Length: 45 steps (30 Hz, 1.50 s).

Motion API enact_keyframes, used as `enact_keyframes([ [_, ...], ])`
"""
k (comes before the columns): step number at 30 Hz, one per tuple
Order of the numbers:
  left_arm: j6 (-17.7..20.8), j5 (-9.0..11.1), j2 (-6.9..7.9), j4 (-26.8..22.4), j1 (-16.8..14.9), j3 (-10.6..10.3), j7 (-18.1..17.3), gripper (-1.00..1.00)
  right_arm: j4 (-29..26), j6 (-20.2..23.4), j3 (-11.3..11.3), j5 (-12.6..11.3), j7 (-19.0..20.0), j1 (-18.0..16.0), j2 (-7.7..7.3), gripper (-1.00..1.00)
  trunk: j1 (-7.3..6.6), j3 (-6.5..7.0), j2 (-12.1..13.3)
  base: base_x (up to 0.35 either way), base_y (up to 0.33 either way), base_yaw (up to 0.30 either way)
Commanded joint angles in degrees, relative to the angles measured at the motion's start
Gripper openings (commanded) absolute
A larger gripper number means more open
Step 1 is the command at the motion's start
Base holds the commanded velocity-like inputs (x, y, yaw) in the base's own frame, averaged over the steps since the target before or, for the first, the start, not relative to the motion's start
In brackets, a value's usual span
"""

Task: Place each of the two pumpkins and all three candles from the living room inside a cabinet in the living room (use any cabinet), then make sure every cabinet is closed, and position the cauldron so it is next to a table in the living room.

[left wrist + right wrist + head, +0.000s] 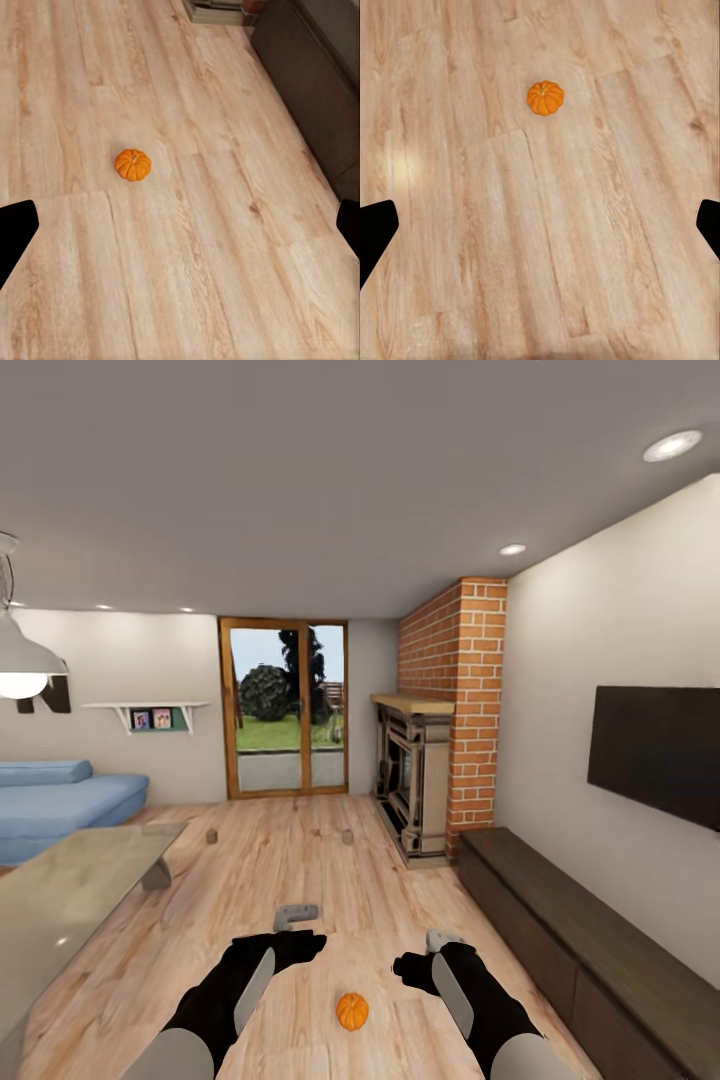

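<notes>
Pumpkin lay on the wood floor between my two arms, touched by neither. My left gripper and right gripper hung above the boards, both spread wide and empty. Two candles stood farther off near the door. Along the right wall ran the cabinet, drawers shut.

One small orange ribbed pumpkin sits upright on the floor; the closed dark cabinet stands at its three o'clock.
</notes>
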Motion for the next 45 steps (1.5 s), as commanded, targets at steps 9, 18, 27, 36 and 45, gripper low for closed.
enact_keyframes([
  [9, 0.4, 0.5, 0.03, -0.1, 0.0, -0.1, 0.1, 1.00, -0.1, 0.2, 0.2, -0.6, -0.5, 0.0, 0.00, 1.00, -1.96, 2.16, 3.6, 0.000, 0.000, -0.207],
  [18, 0.4, 0.5, 0.03, -0.1, 0.0, -0.1, 0.1, 1.00, -0.1, 0.2, 0.4, -0.6, -0.5, 0.0, 0.00, 1.00, -3.94, 3.79, 7.2, 0.000, 0.000, -0.052],
  [27, 0.4, 0.5, 0.03, -0.1, 0.0, -0.1, 0.0, 1.00, -0.1, 0.2, 0.2, -2.0, -0.5, 0.0, 0.00, 1.00, -5.26, 4.19, 9.6, 0.000, 0.000, -0.006],
  [36, 0.5, 0.5, 0.03, -0.1, 0.0, -0.1, -0.1, 1.00, -0.1, 0.5, -0.1, -4.8, -0.5, 0.0, 0.00, 1.00, -5.26, 3.35, 9.6, -0.057, 0.000, 0.000],
  [45, 0.5, 0.5, 0.03, -0.1, 0.0, -0.1, -0.1, 1.00, 0.0, 0.6, -0.3, -5.2, -0.5, 0.0, 0.00, 1.00, -5.26, 2.50, 9.6, -0.268, 0.000, 0.000],
])
